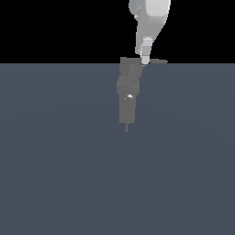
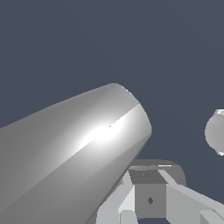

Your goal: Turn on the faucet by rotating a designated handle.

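Note:
In the exterior view the grey faucet [image 1: 127,87] stands in mid-scene, with a blocky top, a rounded bulge with a bright glint, a cylindrical lower body and a thin tip. Its handle [image 1: 159,60], a thin flat grey lever, sticks out from the blocky top toward the exterior view's right. My gripper [image 1: 145,59] comes down from above on the white arm [image 1: 149,18]. Its fingertips are at the handle's inner end, right beside the blocky top. Only one light finger shape shows, so the jaw gap is hidden. The wrist view shows a large shiny grey cylinder [image 2: 74,153] close up, with grey blocky parts [image 2: 151,192] beyond it.
A flat blue-grey floor [image 1: 55,174] spreads all around the faucet, with black background above it. A rounded grey shape [image 2: 215,132] shows at the edge of the wrist view; I cannot tell what it is.

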Robot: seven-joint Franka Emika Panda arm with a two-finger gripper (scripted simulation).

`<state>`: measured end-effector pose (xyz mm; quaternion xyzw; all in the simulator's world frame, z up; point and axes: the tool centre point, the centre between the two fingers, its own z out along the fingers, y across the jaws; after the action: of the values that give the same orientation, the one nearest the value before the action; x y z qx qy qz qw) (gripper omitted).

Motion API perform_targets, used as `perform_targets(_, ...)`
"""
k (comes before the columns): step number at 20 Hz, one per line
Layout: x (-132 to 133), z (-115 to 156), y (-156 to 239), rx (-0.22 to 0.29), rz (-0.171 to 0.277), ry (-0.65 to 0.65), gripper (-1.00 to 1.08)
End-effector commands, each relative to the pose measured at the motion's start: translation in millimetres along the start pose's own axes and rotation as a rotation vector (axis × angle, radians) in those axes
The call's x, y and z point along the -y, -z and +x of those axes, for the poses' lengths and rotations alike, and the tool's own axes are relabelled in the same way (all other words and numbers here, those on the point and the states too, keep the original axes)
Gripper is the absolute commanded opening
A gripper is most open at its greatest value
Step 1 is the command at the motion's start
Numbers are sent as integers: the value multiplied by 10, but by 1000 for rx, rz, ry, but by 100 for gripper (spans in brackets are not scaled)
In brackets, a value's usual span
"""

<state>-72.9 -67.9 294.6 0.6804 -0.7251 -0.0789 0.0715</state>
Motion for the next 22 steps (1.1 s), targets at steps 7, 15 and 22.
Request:
perform_targets(7, 197, 222, 6, -1, 10, -8, -100)
perform_targets(15, 330, 410, 14, -1, 12, -14, -100)
perform_targets(22, 443, 570, 21, 0, 13, -19, -100)
